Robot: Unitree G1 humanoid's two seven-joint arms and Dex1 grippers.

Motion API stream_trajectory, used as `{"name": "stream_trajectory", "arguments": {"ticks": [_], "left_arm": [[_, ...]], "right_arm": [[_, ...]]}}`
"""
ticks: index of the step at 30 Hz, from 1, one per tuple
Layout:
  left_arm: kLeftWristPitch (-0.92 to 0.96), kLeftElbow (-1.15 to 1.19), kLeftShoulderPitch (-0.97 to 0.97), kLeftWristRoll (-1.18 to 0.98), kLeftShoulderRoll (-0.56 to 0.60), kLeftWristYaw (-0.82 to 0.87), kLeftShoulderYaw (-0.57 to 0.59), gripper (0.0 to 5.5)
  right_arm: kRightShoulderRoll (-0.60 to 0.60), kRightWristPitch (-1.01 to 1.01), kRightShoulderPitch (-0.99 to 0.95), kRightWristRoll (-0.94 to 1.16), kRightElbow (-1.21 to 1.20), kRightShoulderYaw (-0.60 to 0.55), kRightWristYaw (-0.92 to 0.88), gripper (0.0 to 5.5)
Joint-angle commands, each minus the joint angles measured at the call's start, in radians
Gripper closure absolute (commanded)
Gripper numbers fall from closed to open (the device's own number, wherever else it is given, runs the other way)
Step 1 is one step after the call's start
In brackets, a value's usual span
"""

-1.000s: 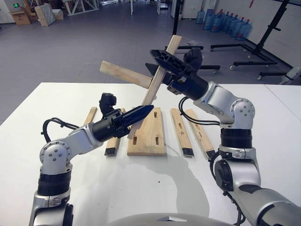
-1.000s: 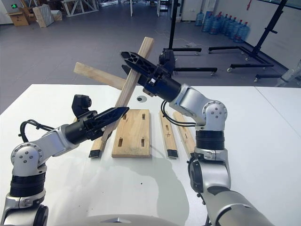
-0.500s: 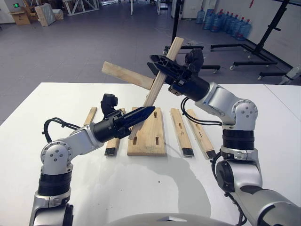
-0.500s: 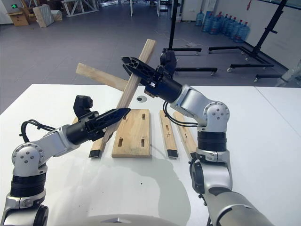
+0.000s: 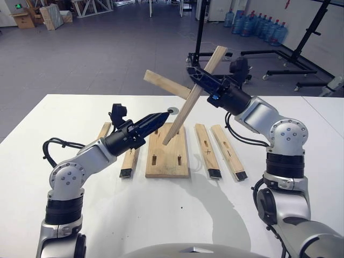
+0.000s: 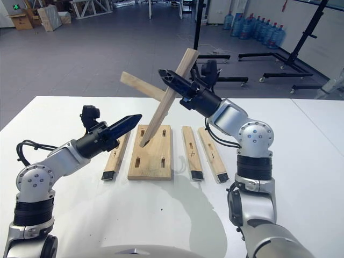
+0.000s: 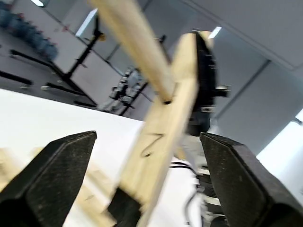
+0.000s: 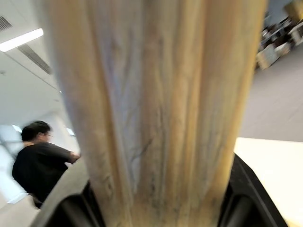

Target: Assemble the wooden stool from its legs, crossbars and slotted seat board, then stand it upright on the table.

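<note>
Stool leg [image 5: 181,114] with its crossbar [image 5: 164,85] sits pinched in our right gripper [image 5: 201,81], lower end just ahead of the spread, empty jaws of our left gripper [image 5: 156,121], above the seat board [image 5: 167,161], so next we're probably steering it into a slot.

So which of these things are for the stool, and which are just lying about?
For the stool: leg with crossbar, held in the right gripper; seat board; sticks on the table to its left and right.
Just lying about: water jugs, black stands and a box on the floor behind.
</note>
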Motion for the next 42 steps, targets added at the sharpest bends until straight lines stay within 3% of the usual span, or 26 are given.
{"name": "stream_trajectory", "arguments": {"ticks": [1, 8, 16, 23, 30, 42], "left_arm": [[-0.041, 0.027, 0.030, 0.104, -0.015, 0.023, 0.000, 0.96], [-0.076, 0.030, 0.067, 0.224, -0.064, 0.017, -0.024, 0.11], [-0.074, 0.023, 0.085, 0.281, -0.109, 0.011, -0.029, 0.11], [-0.070, 0.012, 0.103, 0.309, -0.141, 0.011, -0.043, 0.11], [-0.070, 0.014, 0.113, 0.339, -0.163, 0.006, -0.062, 0.11], [-0.071, 0.010, 0.114, 0.373, -0.193, -0.002, -0.075, 0.11]], "right_arm": [[-0.016, -0.150, 0.018, -0.210, 0.007, 0.056, 0.103, 3.44], [0.091, -0.523, -0.013, -0.531, 0.197, 0.096, 0.189, 3.44], [0.155, -0.710, -0.083, -0.689, 0.441, 0.099, 0.261, 3.44], [0.148, -0.948, -0.102, -0.722, 0.614, 0.106, 0.611, 3.44], [0.155, -1.279, -0.158, -0.844, 0.844, 0.131, 0.820, 3.44], [0.159, -1.450, -0.244, -0.899, 1.147, 0.093, 0.939, 3.44]]}}
